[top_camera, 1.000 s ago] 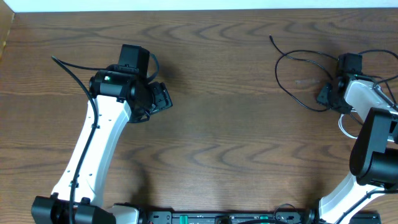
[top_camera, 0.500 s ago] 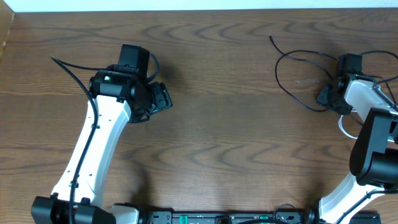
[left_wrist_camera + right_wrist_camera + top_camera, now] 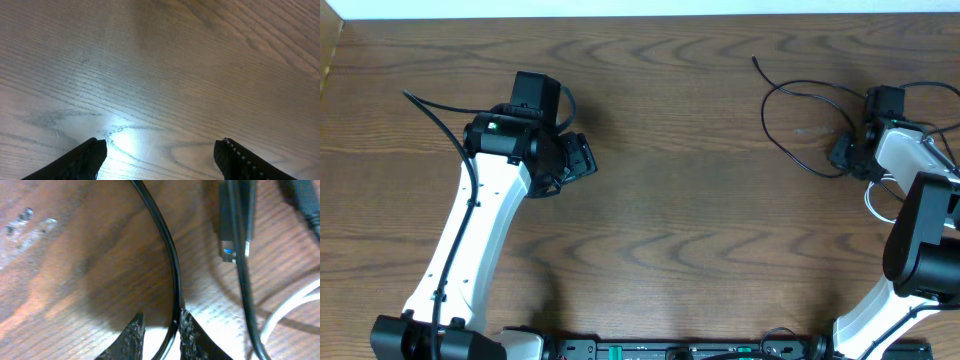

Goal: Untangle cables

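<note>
The black cable [image 3: 171, 262] is lying on the far right part of the table [image 3: 700, 200], sprawling in loose loops with one thin free end [image 3: 755, 61] pointing toward the far edge; the white cable [image 3: 872, 203] is curling just near of it, partly hidden under the right arm; the right gripper [image 3: 845, 152] is sitting low over the near side of those loops, and in its wrist view the right gripper [image 3: 162, 330] is showing its two dark fingertips standing only narrowly apart, with the black cable running straight between them; the cable is lying against one pad [image 3: 186, 327], while a sliver of lit wood is showing between it and the other, so I cannot tell whether it is truly pinched or merely straddled; just to the right in that view a small dark plug [image 3: 227, 235] with a blue insert is resting on the wood, a second black strand [image 3: 246, 295] is crossing over it, and the white cable [image 3: 295, 302] is bending away toward the lower right corner; whether that second strand is belonging to the same black cord is not clear; well apart, on the left half of the table, the left gripper [image 3: 575, 155] is hovering over bare wood, and its wrist camera is showing the left gripper [image 3: 160, 155] with its jaws standing wide open, nothing between them but pale grain and a bright patch of glare.
</note>
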Controlling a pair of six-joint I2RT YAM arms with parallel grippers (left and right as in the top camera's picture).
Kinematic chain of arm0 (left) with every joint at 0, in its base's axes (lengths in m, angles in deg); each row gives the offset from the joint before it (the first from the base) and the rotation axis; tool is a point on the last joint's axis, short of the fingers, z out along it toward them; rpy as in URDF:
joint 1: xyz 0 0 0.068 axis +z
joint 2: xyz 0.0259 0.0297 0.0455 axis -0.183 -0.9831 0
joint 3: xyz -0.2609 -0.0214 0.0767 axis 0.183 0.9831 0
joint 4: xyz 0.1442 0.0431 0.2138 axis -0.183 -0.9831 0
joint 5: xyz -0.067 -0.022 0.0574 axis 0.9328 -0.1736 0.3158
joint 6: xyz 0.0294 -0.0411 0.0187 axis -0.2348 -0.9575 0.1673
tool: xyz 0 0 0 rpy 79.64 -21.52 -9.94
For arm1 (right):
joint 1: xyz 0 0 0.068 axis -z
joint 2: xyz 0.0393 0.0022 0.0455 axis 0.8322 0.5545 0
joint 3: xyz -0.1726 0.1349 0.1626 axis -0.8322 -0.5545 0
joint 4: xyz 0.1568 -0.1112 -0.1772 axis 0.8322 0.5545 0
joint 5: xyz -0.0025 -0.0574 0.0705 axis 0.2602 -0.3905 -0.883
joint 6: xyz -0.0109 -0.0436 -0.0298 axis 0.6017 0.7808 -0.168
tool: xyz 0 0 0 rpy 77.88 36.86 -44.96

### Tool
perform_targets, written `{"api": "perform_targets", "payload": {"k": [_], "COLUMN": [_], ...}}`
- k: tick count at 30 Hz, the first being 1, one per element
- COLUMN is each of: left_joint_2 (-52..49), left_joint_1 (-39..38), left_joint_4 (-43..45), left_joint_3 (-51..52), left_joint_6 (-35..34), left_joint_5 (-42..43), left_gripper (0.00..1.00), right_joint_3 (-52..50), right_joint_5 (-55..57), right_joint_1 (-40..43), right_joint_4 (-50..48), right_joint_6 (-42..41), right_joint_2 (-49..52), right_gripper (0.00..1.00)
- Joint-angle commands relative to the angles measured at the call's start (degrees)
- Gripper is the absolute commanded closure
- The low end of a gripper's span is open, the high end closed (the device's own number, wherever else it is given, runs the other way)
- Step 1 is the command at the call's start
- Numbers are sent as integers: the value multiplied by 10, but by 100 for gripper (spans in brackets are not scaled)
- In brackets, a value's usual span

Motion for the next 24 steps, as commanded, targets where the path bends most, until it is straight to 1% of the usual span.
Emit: {"api": "perform_targets", "payload": {"k": [1,5,9,10,11,13,16,24], "left_joint_2": [-4,-4,-4,-4,-4,-4,-4,-4], "left_joint_1": [-1,-1,-1,-1,-1,-1,-1,-1], "left_joint_4": [-4,-4,-3,-3,-4,-4,-4,-4], "left_joint_3": [3,3,3,3,3,3,3,3], "left_joint_6": [5,5,5,5,5,5,5,5], "left_joint_5": [-3,-3,-3,-3,-3,-3,-3,-3], "left_gripper": [25,25,25,25,25,25,25,25], "right_joint_3": [-12,-12,-12,-12,-12,-12,-12,-11], "right_joint_5": [-69,-103,-98,-98,-98,-98,-98,-98], "right_joint_1": [0,0,0,0,0,0,0,0], "right_joint_4": [3,14,36,37,38,42,49,47], "right_joint_6": [-1,-2,-17,-17,-18,-31,-43,-42], "right_joint_2": [31,31,31,31,31,31,31,30], "right_gripper": [80,77,78,79,84,91,97,99]}}
